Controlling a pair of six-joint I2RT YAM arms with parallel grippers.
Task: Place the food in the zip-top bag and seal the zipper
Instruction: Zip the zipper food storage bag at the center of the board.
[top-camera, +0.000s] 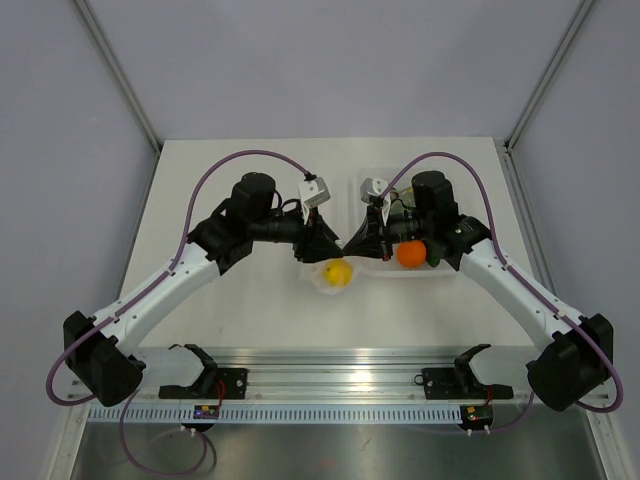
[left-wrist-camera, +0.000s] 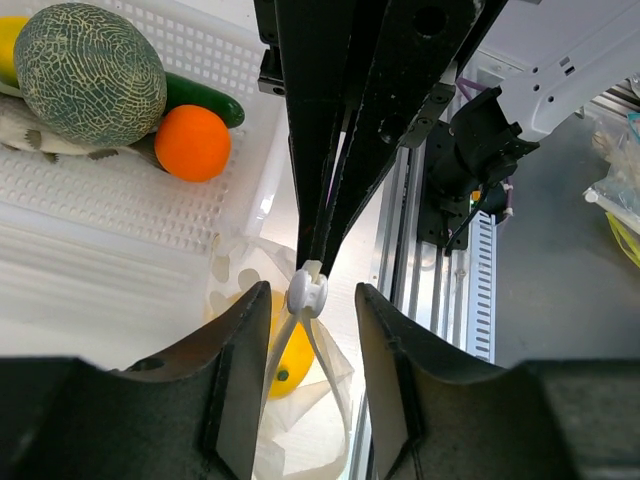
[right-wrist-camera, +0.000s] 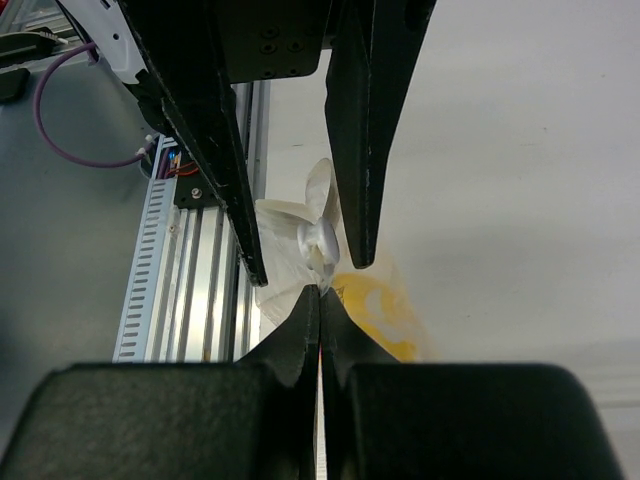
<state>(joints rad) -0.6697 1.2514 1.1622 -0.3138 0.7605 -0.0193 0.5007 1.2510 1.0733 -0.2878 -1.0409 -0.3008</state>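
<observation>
The yellow lemon lies inside the clear zip-top bag on the white table, just left of the tray. In the left wrist view the lemon shows through the bag. The bag's white zipper slider stands up at its mouth. My left gripper is open, one finger on each side of the slider without touching it. My right gripper is shut on the bag's mouth edge, right beside the slider. Both grippers meet above the bag in the top view, left and right.
A clear rectangular tray right of the bag holds a grey-green melon, an orange and a green cucumber. The aluminium rail runs along the table's near edge.
</observation>
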